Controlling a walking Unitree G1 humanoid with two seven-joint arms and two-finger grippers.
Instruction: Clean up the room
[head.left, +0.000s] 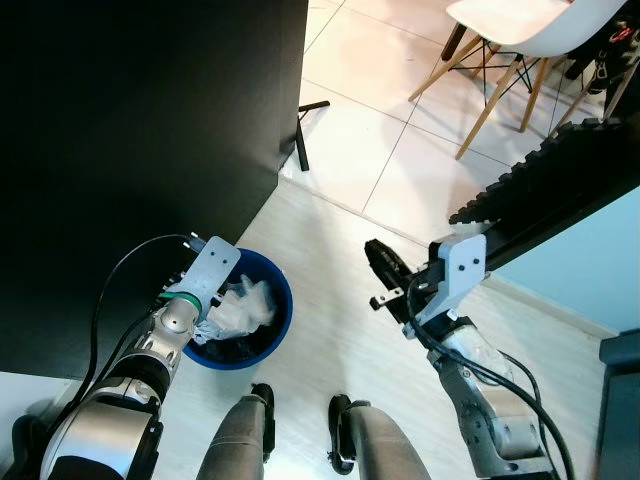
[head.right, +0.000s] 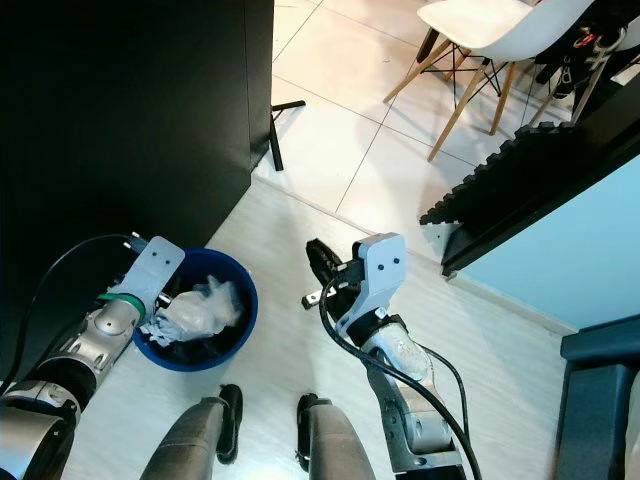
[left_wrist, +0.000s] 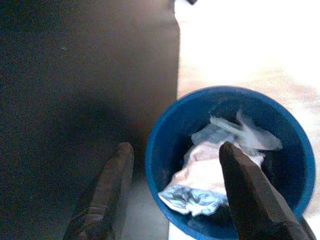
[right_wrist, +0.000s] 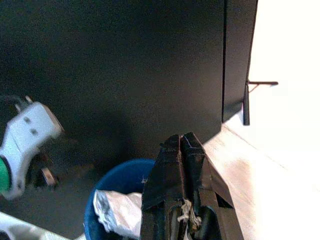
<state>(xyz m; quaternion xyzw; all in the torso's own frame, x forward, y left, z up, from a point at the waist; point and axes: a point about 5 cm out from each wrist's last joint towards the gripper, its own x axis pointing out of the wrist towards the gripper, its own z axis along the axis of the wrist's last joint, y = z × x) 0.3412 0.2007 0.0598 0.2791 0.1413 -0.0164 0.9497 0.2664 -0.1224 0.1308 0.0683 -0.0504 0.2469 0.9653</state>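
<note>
A round blue bin (head.left: 284, 303) stands on the pale wood floor against a black cabinet. Crumpled white and silvery trash (head.left: 247, 305) fills it, seen close in the left wrist view as trash (left_wrist: 210, 175). My left gripper (left_wrist: 176, 148) is open and hangs at the bin's cabinet-side rim, one finger outside the bin (left_wrist: 165, 150) and one over the trash. Nothing is held between them. My right gripper (head.left: 374, 250) is shut, held above the bare floor to the right of the bin. A tiny white shred clings near its fingers (right_wrist: 181, 150).
The black cabinet (head.left: 140, 120) walls off the left. A thin black stand leg (head.left: 303, 135) rests on the tiles beyond. A white chair with wooden legs (head.left: 500, 60) stands at the top right. A dark ridged slab (head.left: 550, 180) crosses the right. My feet (head.left: 300, 425) are at the bottom.
</note>
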